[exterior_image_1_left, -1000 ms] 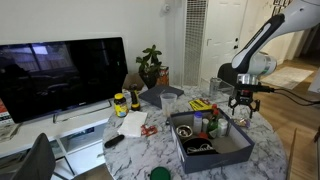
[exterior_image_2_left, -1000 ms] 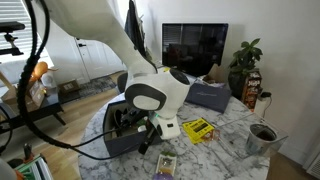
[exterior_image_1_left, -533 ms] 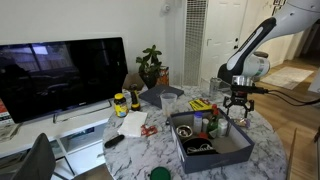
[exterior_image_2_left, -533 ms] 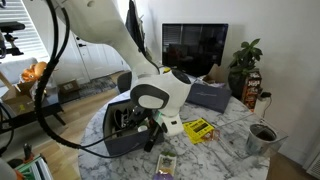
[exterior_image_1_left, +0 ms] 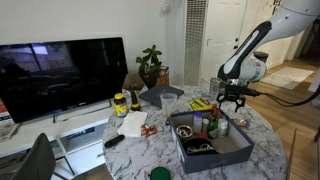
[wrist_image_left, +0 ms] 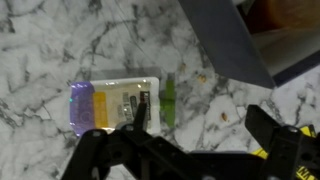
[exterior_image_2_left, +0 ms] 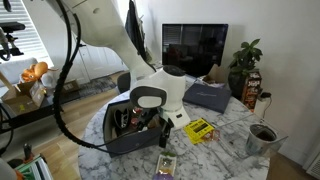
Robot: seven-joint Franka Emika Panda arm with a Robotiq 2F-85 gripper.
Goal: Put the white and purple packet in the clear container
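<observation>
The white and purple packet (wrist_image_left: 113, 103) lies flat on the marble table, with a green strip along one edge. It also shows near the table's front edge in an exterior view (exterior_image_2_left: 165, 163). My gripper (wrist_image_left: 205, 125) is open and empty above the table. One finger overlaps the packet's edge and the other stands well off to the side. The gripper also shows in both exterior views (exterior_image_1_left: 233, 99) (exterior_image_2_left: 163, 135). A small see-through box seems to stand beyond the tray (exterior_image_1_left: 171, 102); I cannot tell it for sure.
A large grey-blue tray (exterior_image_1_left: 235, 148) (exterior_image_2_left: 113, 145) full of items stands beside the gripper; its wall shows in the wrist view (wrist_image_left: 225, 40). A yellow packet (exterior_image_2_left: 199, 128), a glass (exterior_image_2_left: 262, 136), a grey-blue flat box (exterior_image_2_left: 210, 95), a jar (exterior_image_1_left: 120, 103) and papers (exterior_image_1_left: 132, 124) share the table.
The arm has shifted a little sideways over the table, towards the yellow packet. The gripper has stayed open and empty.
</observation>
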